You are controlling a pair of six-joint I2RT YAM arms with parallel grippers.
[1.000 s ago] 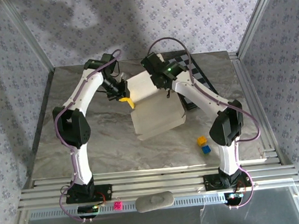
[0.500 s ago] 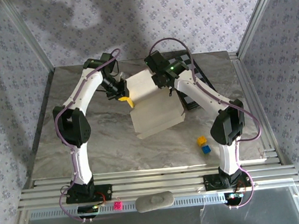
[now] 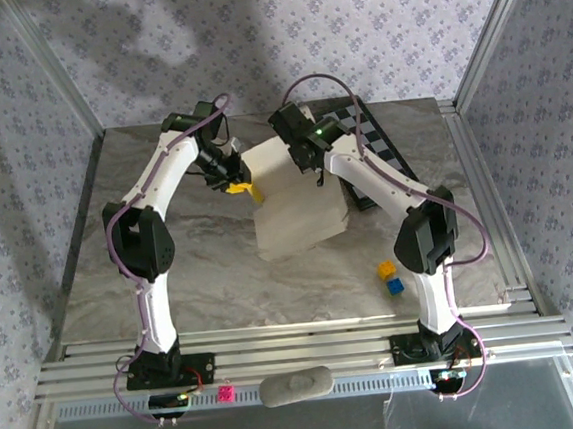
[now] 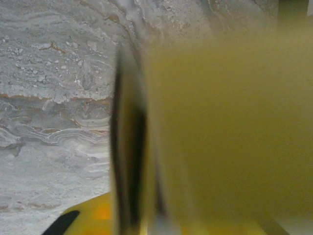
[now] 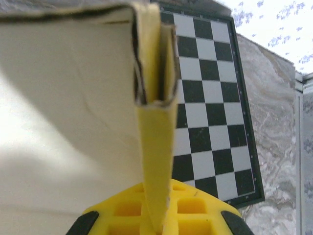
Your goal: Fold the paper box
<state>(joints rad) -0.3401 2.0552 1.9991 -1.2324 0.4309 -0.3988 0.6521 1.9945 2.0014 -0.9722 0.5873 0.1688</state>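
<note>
My right fingers (image 5: 191, 214) are pinching a yellow flap of the paper box (image 5: 68, 98), which is sitting pale side up mid-desk (image 3: 201, 272), beside the chequered board (image 5: 210, 98). My left fingers (image 3: 245, 188) are hanging at its far left corner; I cannot tell whether they are spread or pressed together.

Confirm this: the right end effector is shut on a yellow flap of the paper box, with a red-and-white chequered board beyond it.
Wrong on the colour: the chequered board is black and white, as the right wrist view shows. The rest holds: the right end effector is shut on a yellow flap of the paper box.
</note>
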